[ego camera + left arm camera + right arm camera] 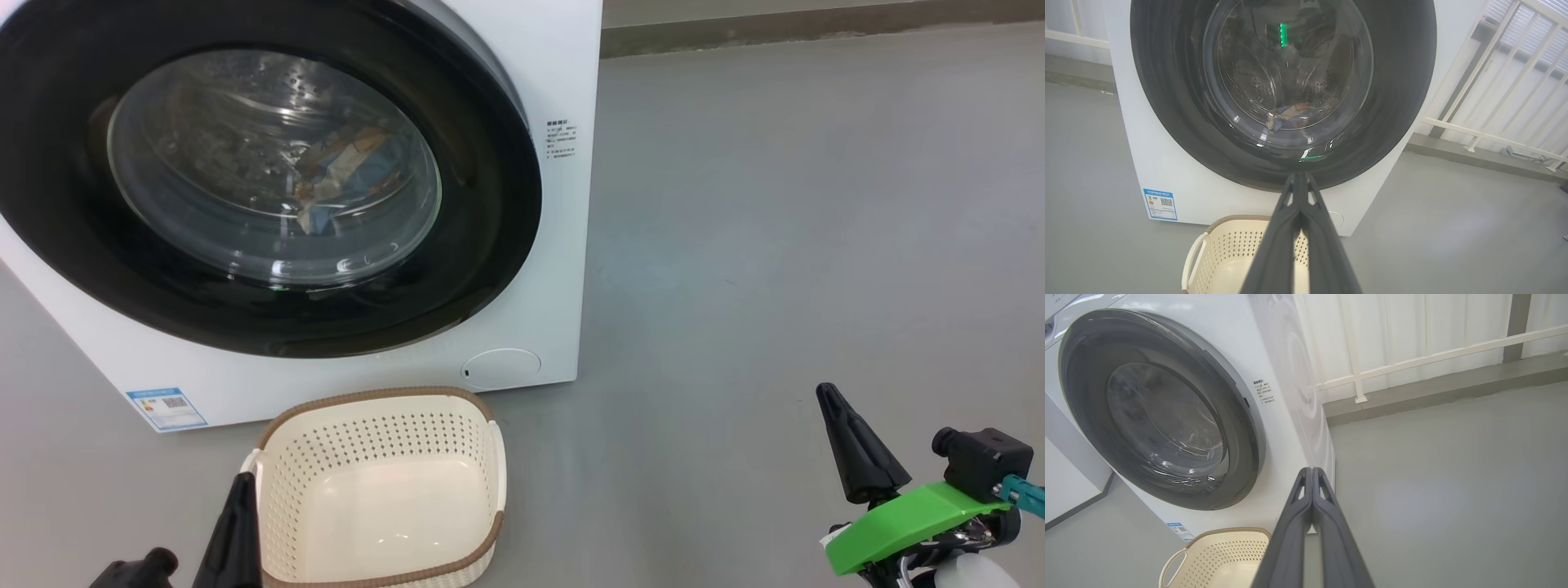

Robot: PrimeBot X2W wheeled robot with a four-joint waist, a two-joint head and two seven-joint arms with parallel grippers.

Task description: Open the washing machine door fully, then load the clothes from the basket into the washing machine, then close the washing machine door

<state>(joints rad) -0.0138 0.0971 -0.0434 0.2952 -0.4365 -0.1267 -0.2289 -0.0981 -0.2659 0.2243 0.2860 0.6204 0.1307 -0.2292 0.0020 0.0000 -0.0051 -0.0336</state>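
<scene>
Shut flush against the front of the washing machine (563,245): the washing machine door (261,163), large and round, with a broad glossy black frame and a clear bulging glass bowl at its centre. Behind that glass, a perforated steel drum. Low in the drum, a small crumpled heap in blue, orange-brown and cream, probably the clothes (343,171), though glare on the bowl blurs any print.

Boxy, white and smooth-sided, with a blue label (166,408) at the bottom left of its front and a round flap (500,367) at the bottom right.

On the floor just in front of the washing machine, below the door: the basket (371,395), a cream rounded rectangle of perforated plastic with a brown woven-look rim, white side handles and a smooth pale bottom in plain sight.

Nearer than the basket, well short of the door: the left gripper (1300,175), its long dark fingers pressed together on nothing, aimed at the door's lower rim. Off the washing machine's right corner, over smooth grey floor (775,204): the right gripper (1312,470), likewise closed tight and holding nothing.
</scene>
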